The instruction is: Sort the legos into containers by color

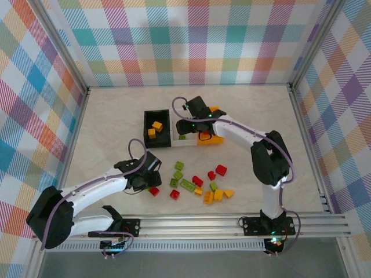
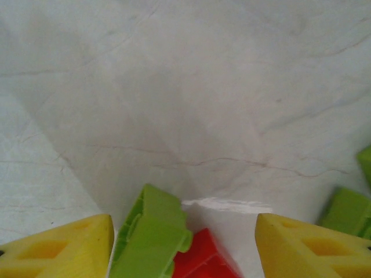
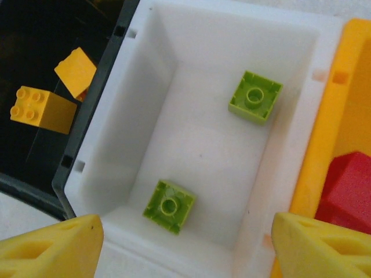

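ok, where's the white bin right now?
In the right wrist view the white bin sits centre, between the black bin on its left and the orange bin on its right, two green legos inside.

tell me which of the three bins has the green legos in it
The white bin, in the middle: two lime green bricks lie in it. The black bin beside it holds yellow bricks, the orange bin a red brick.
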`<state>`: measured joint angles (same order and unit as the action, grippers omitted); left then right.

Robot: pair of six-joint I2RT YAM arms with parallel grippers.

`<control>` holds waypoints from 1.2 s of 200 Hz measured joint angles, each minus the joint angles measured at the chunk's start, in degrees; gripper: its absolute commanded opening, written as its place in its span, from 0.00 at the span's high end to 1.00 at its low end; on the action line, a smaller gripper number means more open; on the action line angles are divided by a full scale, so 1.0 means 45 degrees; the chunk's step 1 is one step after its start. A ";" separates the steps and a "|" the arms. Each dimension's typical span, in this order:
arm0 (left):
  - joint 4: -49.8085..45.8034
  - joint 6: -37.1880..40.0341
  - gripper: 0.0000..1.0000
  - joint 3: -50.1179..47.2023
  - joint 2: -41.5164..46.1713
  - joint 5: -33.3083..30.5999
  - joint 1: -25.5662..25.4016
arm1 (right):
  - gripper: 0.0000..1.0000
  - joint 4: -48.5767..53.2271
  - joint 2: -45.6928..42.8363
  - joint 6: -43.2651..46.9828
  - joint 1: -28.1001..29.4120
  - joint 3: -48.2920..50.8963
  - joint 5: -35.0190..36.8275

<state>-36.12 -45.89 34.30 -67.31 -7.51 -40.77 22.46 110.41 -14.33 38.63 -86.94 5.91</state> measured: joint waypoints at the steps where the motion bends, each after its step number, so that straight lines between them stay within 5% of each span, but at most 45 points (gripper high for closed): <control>1: 0.0000 0.0000 0.38 -0.0015 -0.0010 -0.0015 0.0000 | 0.23 -0.0010 -0.0019 -0.0005 0.0000 0.0029 0.0000; 98: 0.0034 -0.0233 0.77 -0.0651 -0.0277 -0.0413 -0.0175 | 0.24 -0.0845 -0.1195 -0.0257 0.0000 0.2147 -0.0073; 145: -0.0398 -0.0160 0.83 0.0019 0.0146 -0.0544 -0.0175 | 0.24 -0.1195 -0.2565 -0.0427 -0.0019 0.3138 0.0049; 180: -0.0442 0.0335 0.84 0.2472 -0.0733 -0.0588 -0.0175 | 0.24 -0.1501 -0.4129 -0.0767 -0.0160 0.4551 0.0112; 240: 0.0476 0.1957 0.85 0.9617 -0.6062 -0.0889 -0.0053 | 0.24 -0.1535 -0.6261 -0.1336 -0.0423 0.6868 0.0267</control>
<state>-33.98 -37.08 77.58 -94.59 -11.51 -41.01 15.55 82.24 -20.34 36.73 -56.03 7.11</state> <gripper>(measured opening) 0.253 0.760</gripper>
